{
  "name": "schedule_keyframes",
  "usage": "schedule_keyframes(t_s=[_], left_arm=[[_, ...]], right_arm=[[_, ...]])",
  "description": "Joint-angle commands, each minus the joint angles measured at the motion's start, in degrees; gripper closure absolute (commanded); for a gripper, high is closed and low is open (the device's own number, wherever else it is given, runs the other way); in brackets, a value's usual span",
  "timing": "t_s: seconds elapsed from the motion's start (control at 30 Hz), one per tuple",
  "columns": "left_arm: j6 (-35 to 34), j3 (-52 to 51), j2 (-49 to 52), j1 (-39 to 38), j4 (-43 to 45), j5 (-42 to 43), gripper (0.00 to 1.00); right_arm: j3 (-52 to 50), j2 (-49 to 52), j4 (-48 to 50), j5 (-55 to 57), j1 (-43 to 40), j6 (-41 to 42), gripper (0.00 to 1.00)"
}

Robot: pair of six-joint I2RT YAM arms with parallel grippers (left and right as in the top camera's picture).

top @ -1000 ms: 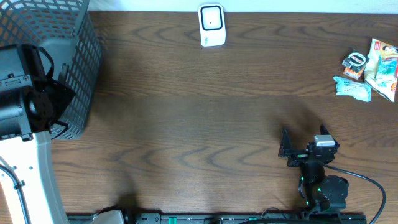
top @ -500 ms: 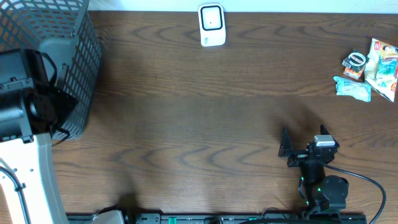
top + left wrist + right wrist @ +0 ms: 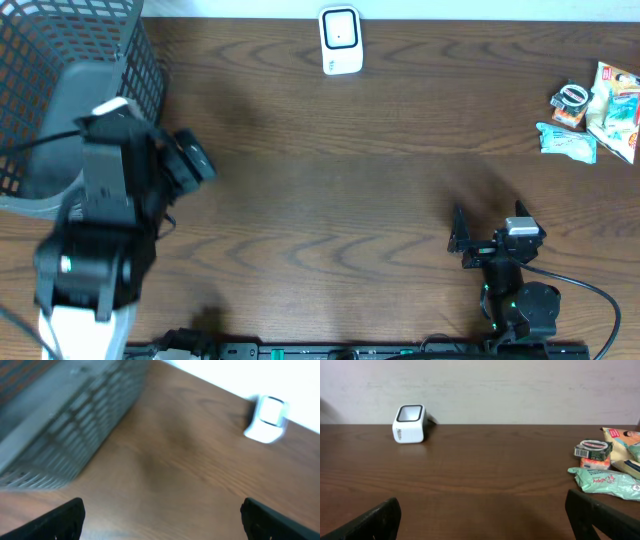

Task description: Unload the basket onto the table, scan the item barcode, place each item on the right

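The left gripper had swung away from the basket out over the tabletop, jaws wide and empty, likely drawing back to its parked pose. The right gripper sat parked, wide and empty. One scanner stood far ahead. Roughly four items lay far to its right.
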Motion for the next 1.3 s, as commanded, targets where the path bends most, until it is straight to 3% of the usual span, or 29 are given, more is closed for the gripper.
schedule_keyframes(t_s=[0.0, 0.5, 0.83, 1.27], left_arm=[[9.6, -5.1, -7.1, -2.3, 1.5, 2.4, 0.02], [11.3, -31.1, -44.5, -2.4, 0.7, 7.0, 0.02], [11.2, -40.0, -49.7, -2.4, 0.6, 7.0, 0.02], [11.2, -57.5, -57.8, -2.4, 25.1, 7.5, 0.03]], right_arm=[[-0.1, -0.4, -0.2, 0.5, -0.5, -0.8, 0.01], [-0.1, -0.4, -0.2, 0.5, -0.5, -0.8, 0.01], [-0.1, -0.4, -0.2, 0.5, -0.5, -0.8, 0.01], [-0.1, -0.4, -0.2, 0.5, -0.5, -0.8, 0.01]])
